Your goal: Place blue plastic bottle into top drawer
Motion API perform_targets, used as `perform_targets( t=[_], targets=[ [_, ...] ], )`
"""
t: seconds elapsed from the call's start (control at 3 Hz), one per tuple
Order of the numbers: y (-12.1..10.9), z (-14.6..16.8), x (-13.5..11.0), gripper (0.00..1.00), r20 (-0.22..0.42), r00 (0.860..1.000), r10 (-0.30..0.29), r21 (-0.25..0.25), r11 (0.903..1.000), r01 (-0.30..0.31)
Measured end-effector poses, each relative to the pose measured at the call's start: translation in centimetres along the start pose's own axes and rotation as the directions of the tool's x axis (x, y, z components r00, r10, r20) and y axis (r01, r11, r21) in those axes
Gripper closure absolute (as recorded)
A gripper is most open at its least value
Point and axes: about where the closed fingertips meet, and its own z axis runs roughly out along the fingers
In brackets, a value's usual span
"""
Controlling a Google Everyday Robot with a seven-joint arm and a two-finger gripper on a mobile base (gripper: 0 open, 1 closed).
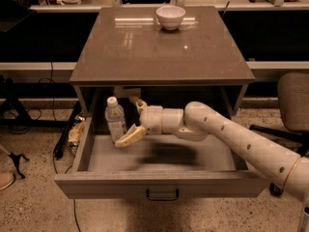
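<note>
- Bottle (116, 123) stood upright on the floor of the drawer (96, 182), in its back-left corner, with the cap (112, 101) on.
- Pincer (128, 123) hung inside the drawer, just to the bottle's right. Its fingers were spread wide and gripped nothing. The nearer finger's tip lay low by the bottle's foot, and whether it touched could not be told.
- The arm (231, 137) reached in over the drawer's right side.
- The bottle looked clear and thin-walled, so it was probably light and would dent under a hard squeeze.
- Being tall and narrow-footed, it would probably tip at a sideways nudge, and the finger near its base was the likeliest cause.
- Smooth plastic would probably slip. If it needed holding again, the best grip would be across the body at mid-height, over the label, with a gentle squeeze.
- The shoulder taper under the cap seemed a poor place to grip, as fingers would slide off it.
- A bowl (170, 17) sat on the bench (159, 57) above the drawer, well apart from the bottle.
</note>
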Motion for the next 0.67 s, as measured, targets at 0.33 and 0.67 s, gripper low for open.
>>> perform_targets(
  t=[0.33,0.67],
  targets=[
    [-0.1,-2.1,-0.8,0.00,-0.014,1.000,-0.007,0.032,0.9995,0.007],
    [-0.2,-6.2,-1.5,0.00,-0.080,0.997,0.002,0.087,0.9962,0.005]
  ],
)
